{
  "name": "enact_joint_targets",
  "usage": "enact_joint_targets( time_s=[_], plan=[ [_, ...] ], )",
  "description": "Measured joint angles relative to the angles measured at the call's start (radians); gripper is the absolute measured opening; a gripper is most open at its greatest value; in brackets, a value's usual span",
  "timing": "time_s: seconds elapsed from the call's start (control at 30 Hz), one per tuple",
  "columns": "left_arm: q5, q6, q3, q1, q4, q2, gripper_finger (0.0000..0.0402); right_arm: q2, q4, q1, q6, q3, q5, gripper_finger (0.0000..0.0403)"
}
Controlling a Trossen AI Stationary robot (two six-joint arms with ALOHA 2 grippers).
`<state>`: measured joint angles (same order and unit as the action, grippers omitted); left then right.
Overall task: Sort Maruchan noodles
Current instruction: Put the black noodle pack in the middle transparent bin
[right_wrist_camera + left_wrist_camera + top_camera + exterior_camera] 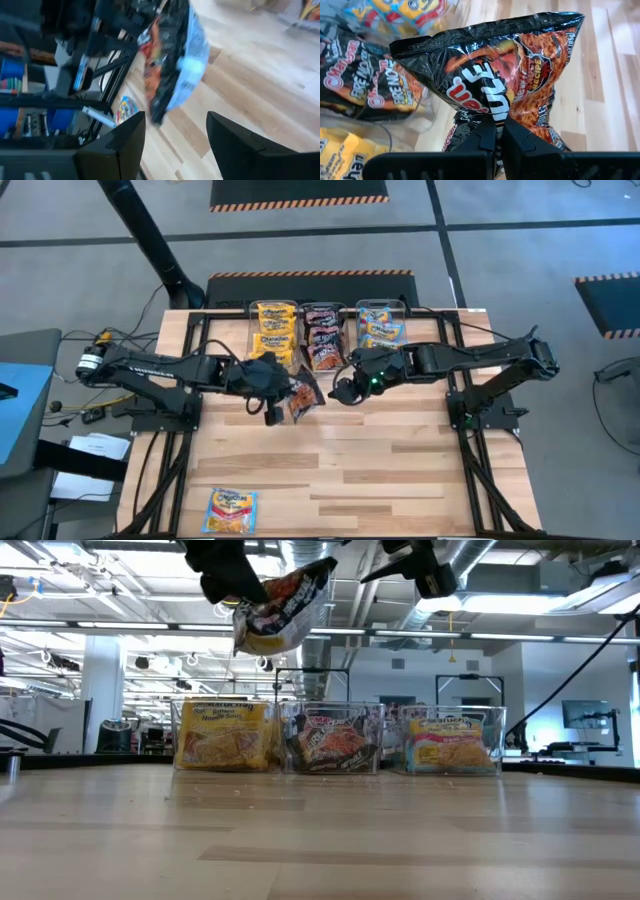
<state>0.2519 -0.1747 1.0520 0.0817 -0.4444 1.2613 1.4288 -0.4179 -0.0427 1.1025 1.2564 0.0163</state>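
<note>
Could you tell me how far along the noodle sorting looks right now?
Nearly done: yellow, dark and blue packets fill three bins. The left gripper holds a dark packet aloft, right gripper open beside it. One blue packet remains on the table's near edge.

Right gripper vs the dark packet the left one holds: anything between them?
Nothing. In the high view, only bare table shows between the open right gripper and the dark packet pinched by the left gripper.

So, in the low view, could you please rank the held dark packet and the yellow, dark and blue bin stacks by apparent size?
1. Yellow stack, dark stack and blue stack: alike, no ranking.
2. Dark packet in the left hand: looks smaller, though it hangs crumpled and possibly nearer, so unsure.
</note>
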Motion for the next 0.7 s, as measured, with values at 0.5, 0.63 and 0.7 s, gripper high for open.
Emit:
enact_joint_targets(
  time_s=[0.5, 0.63, 0.7],
  plan=[
    [-0.001, 0.016, 0.002, -0.04, 0.126, 0.0, 0.0, 0.0, 0.009, 0.046, 0.013, 0.0, -0.022, 0.0235],
    [-0.001, 0.042, 0.002, -0.051, 0.127, 0.0, 0.0, 0.0, 0.029, 0.046, 0.045, 0.0, -0.022, 0.0235],
    [-0.001, 0.042, 0.002, -0.056, 0.133, 0.0, 0.0, 0.0, 0.046, 0.046, 0.069, 0.0, -0.022, 0.0235]
  ],
)
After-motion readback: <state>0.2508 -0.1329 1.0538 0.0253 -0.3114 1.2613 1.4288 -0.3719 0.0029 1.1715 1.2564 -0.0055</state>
